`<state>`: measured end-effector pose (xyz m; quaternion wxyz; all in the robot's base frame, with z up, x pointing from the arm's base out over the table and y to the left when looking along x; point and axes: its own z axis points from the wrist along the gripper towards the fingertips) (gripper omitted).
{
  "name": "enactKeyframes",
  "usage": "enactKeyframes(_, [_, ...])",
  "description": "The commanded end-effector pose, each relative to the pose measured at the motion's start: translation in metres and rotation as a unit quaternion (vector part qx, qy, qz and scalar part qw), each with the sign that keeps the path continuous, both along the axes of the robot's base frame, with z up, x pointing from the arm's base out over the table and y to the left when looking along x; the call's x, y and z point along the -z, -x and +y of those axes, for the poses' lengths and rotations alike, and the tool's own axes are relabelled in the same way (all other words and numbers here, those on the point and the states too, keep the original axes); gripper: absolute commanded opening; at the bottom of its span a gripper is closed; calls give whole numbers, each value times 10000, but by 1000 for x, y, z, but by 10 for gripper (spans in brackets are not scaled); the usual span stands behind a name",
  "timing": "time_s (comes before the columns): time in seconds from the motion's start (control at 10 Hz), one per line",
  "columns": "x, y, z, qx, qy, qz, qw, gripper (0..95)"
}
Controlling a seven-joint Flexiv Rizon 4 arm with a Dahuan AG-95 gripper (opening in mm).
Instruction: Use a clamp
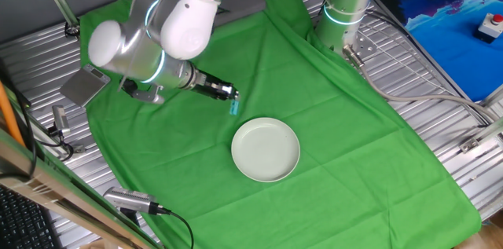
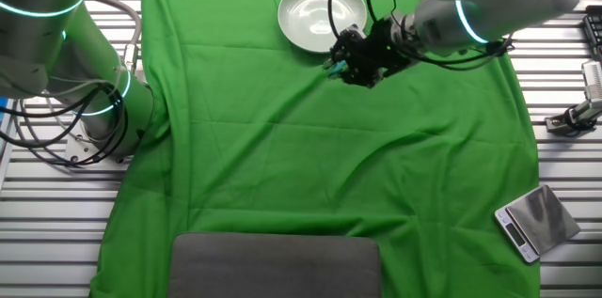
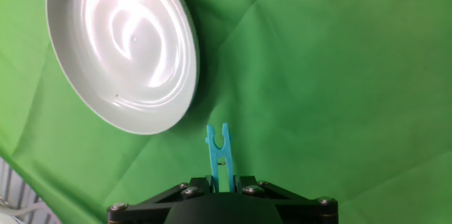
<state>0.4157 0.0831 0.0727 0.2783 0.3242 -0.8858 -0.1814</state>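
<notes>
The clamp (image 3: 219, 155) is a small teal clip that sticks out forward from my gripper (image 3: 220, 181), whose fingers are shut on its legs. Its forked tip points toward the green cloth just short of the white plate (image 3: 123, 47). In one fixed view the clamp (image 1: 233, 108) hangs at the gripper tip (image 1: 229, 94), just up and left of the plate (image 1: 266, 149). In the other fixed view the clamp (image 2: 332, 65) shows as a teal speck at the gripper (image 2: 343, 61), just below the plate (image 2: 322, 14).
A green cloth (image 1: 314, 123) covers the table. A second arm's base (image 1: 346, 13) stands at the cloth's far edge. A small scale (image 2: 536, 221) lies off the cloth, and a grey pad (image 2: 275, 265) lies at its near edge.
</notes>
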Motion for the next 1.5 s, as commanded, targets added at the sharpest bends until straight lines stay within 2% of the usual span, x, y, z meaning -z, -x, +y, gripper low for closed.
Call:
enactKeyframes(0.1, [1,11,8,37,28,-8,10000,0])
enactKeyframes(0.3, [3,23,8,69,47,22,10000,0])
enactKeyframes(0.6, [6,35,8,211,42,95,9997,0])
enactKeyframes(0.7, [8,39,10,304,11,169,9994,0])
enactKeyframes(0.9, [9,41,11,411,-43,233,9989,0])
enactKeyframes(1.5, [12,47,28,533,33,262,9982,0])
